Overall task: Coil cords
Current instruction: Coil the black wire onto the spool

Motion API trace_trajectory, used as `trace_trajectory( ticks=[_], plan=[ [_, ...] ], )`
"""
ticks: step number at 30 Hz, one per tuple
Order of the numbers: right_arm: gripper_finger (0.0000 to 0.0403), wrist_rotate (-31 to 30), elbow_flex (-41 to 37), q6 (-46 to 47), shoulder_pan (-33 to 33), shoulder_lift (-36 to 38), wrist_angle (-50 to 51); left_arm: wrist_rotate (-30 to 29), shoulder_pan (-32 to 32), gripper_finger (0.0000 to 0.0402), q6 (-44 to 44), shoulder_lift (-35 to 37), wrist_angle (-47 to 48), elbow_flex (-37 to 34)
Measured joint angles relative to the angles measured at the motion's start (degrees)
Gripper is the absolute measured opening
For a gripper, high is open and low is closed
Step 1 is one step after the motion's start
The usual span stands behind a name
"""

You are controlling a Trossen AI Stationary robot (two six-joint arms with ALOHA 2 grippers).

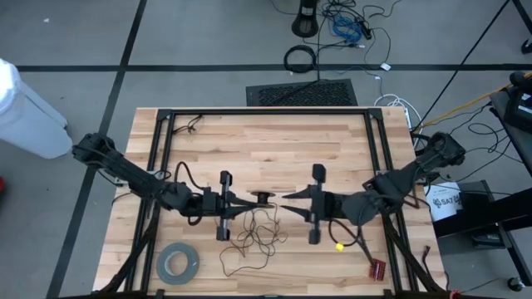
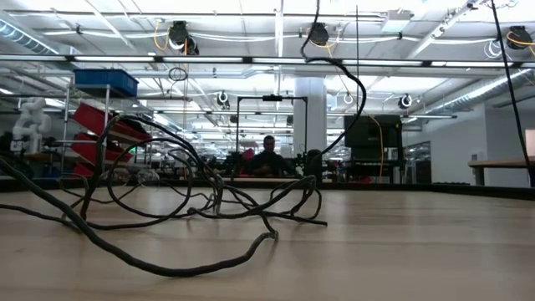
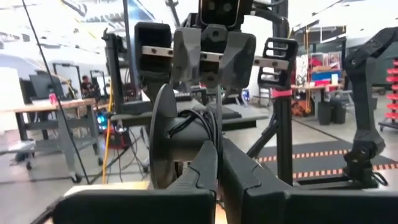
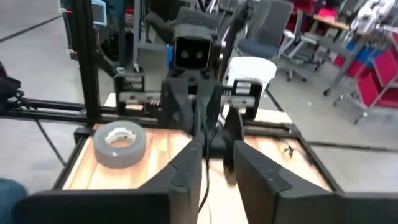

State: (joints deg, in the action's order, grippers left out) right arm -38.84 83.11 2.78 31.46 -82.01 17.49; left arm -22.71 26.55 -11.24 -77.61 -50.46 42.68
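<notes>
The thin dark wire (image 2: 150, 209) was seen nearest in the low view, lying in loose tangled loops on the planked wooden table (image 1: 266, 137), one free end curling toward the camera. In the high view the same wire (image 1: 253, 237) was spread in an untidy scribble on the near half of the table, just beside the flat grey tape roll (image 1: 178, 262), a single wide ring. One small yellow ball (image 1: 339, 246) and one small red ridged part (image 1: 378, 269) were shown on the right side.

Above the tangle, at the table's middle, the small round black spool (image 1: 263, 198) was held between the two grippers, which pointed at each other. The left gripper (image 1: 248, 200) was pressed together on the spool's rim, its disc-shaped flange showing edge-on and wire wound on the core. The right gripper (image 1: 287, 197) was placed just at the spool's other side, its fingers (image 4: 186, 165) parted by a narrow gap.

One person (image 2: 268, 155) was visible far behind the table.
</notes>
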Motion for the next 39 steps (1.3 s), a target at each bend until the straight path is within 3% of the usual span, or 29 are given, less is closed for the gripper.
trace_trajectory(
  ticks=[6, 13, 16, 19, 24, 39],
  plan=[
    [0.0112, -4.01, -0.18, 7.83, 3.70, 0.36, 6.74, 1.53, 0.04, 0.0003, 4.07, 6.25, 11.92, 0.00],
    [0.0119, -8.85, -5.13, 9.22, 3.61, -2.42, 3.60, 6.14, 0.49, 0.0003, 6.47, 13.06, 27.40, 1.06],
    [0.0119, -8.15, -6.25, 7.02, 1.68, -2.99, -0.54, 6.23, 0.53, 0.0003, 8.09, 13.94, 37.35, 4.27],
    [0.0119, -2.62, -6.27, 6.23, -1.23, -3.54, -4.26, 6.20, 0.59, 0.0003, 9.57, 13.48, 44.46, 6.82],
    [0.0119, 3.52, -6.25, 3.78, -4.43, -5.28, -9.93, 6.20, 0.59, 0.0003, 9.90, 12.81, 45.24, 8.85],
    [0.0119, 8.60, -6.25, 2.57, -6.62, -6.08, -12.97, 6.15, 0.59, 0.0003, 9.46, 12.41, 46.06, 8.81]
  ],
)
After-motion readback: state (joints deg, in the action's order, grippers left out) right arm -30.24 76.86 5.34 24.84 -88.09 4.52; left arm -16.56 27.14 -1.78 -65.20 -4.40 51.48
